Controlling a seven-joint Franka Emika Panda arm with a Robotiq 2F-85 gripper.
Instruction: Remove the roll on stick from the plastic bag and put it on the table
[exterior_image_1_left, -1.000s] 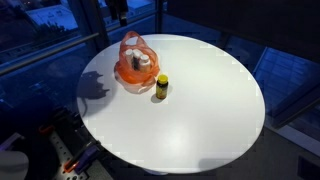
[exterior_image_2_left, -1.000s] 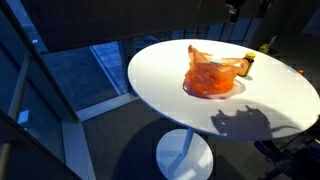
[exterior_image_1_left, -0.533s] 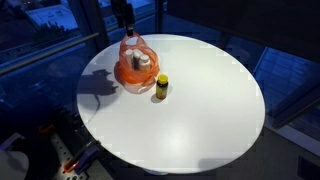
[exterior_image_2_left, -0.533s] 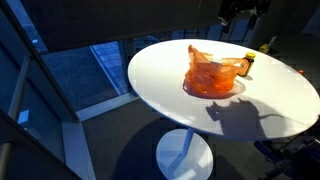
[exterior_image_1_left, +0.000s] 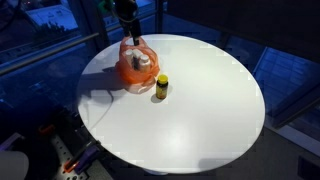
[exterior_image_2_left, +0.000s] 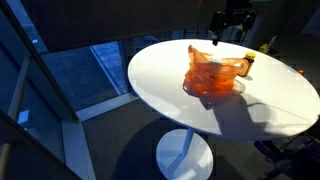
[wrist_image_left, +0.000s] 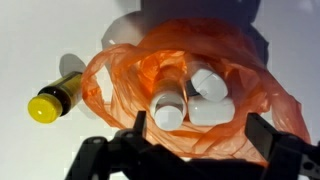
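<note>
Pincer (wrist_image_left: 185, 160) hovering right over the bag (wrist_image_left: 190, 70), folks, and in the wrist view its two dark fingers (wrist_image_left: 272, 148) stand spread wide, one at seven o'clock and one at five o'clock of the frame, nothing between them. Look into the bag's open mouth: three white-capped sticks (wrist_image_left: 168, 108) huddle together inside, touching each other. Which of them is the roll-on I cannot tell, but all three are in the orange plastic, none out on the tabletop (wrist_image_left: 40, 40). Just beside the bag at nine o'clock stands a bottle (wrist_image_left: 55, 98) with a yellow cap, upright on the white surface.

In an exterior view the pincer (exterior_image_1_left: 128, 28) hangs at twelve o'clock of the bag (exterior_image_1_left: 135, 65), close above its handles, with the bottle (exterior_image_1_left: 161, 86) upright at four o'clock, on the round tabletop (exterior_image_1_left: 200, 110). In an exterior view from the opposite angle the pincer (exterior_image_2_left: 232, 20) sits at one o'clock of the bag (exterior_image_2_left: 212, 75), the bottle (exterior_image_2_left: 248, 62) at two o'clock, near the middle of the tabletop (exterior_image_2_left: 160, 70).
</note>
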